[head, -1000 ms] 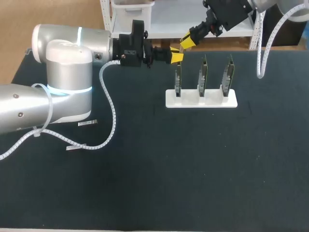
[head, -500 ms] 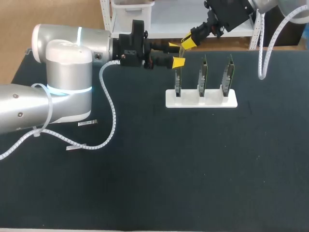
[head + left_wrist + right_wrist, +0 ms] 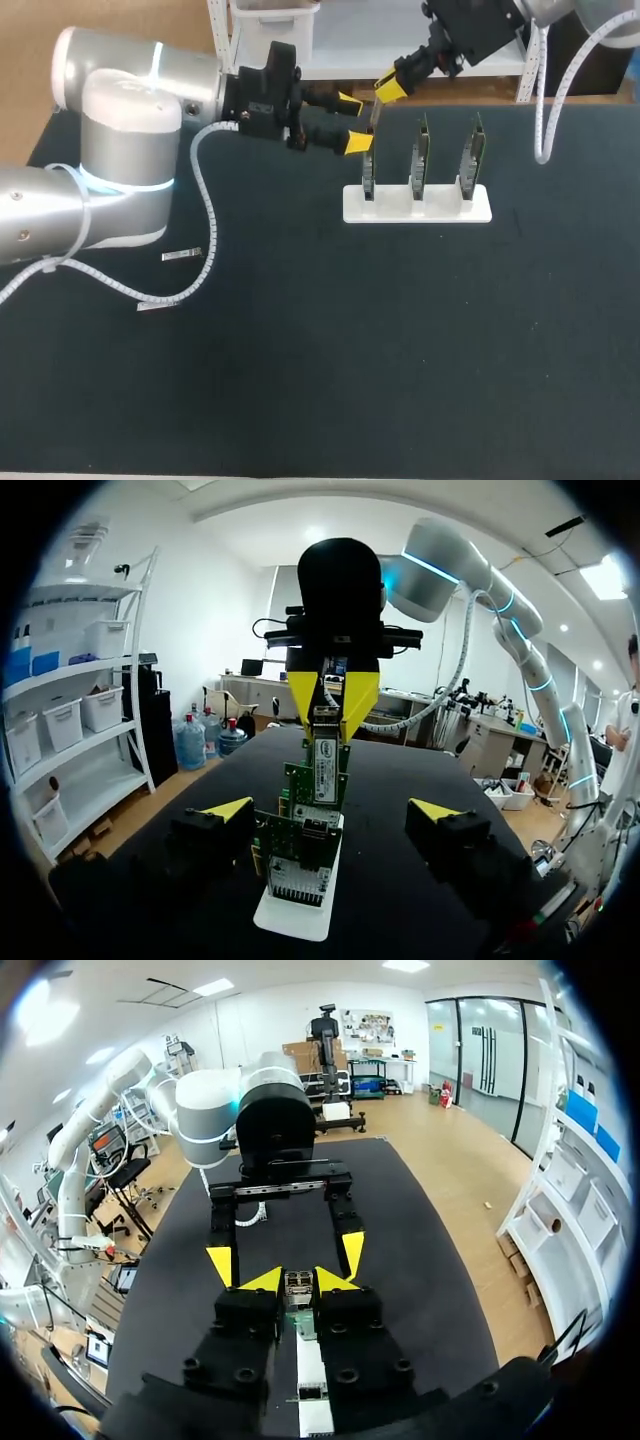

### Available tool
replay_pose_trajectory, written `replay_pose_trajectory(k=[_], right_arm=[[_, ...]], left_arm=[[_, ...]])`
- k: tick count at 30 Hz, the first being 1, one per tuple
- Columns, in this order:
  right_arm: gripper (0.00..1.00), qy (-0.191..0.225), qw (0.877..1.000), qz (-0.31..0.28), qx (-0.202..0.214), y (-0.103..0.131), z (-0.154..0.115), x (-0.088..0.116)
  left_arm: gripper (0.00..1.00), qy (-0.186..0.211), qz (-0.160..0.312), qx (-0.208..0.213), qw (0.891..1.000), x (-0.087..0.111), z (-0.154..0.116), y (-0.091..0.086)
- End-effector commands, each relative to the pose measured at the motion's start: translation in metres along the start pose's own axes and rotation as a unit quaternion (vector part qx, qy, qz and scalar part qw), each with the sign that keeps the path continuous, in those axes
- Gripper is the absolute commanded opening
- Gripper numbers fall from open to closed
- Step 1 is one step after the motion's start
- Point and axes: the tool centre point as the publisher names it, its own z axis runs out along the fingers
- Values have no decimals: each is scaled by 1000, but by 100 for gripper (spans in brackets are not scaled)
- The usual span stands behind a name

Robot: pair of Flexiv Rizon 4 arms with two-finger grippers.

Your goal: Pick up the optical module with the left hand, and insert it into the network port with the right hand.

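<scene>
Dark matting covers the table [image 3: 400, 350]. Above it the optical module [image 3: 325, 767] hangs upright, clamped at its upper end between the two yellow tips of the right gripper [image 3: 386, 92]. The module points down at the nearest of three network cards [image 3: 369, 165] directly below that gripper, presumably to line up with that card's port. Level with the module is the left gripper [image 3: 353, 120], its fingers spread wide to either side and touching nothing, which suggests the hand-over is complete. The cards stand on edge in a white holder [image 3: 440, 205], probably so each port can be reached from above. The port itself cannot be picked out. The module's lower end merges with the card behind it, so whether insertion has begun is unclear.
</scene>
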Motion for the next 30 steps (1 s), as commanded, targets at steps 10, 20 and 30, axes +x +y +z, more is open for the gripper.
replay_pose_trajectory(k=[10, 20, 30], right_arm=[[0, -1, 1000, -4, 4, 1, 0, -3], [0, -3, 1000, -2, 2, 0, 0, -3], [0, -3, 1000, -3, 5, 0, 0, -3]], left_arm=[[100, 68, -1, 9, 998, 20, 2, 0], [100, 97, -2, 10, 995, 32, -2, 6], [100, 115, 1, 26, 993, 35, -1, 6]])
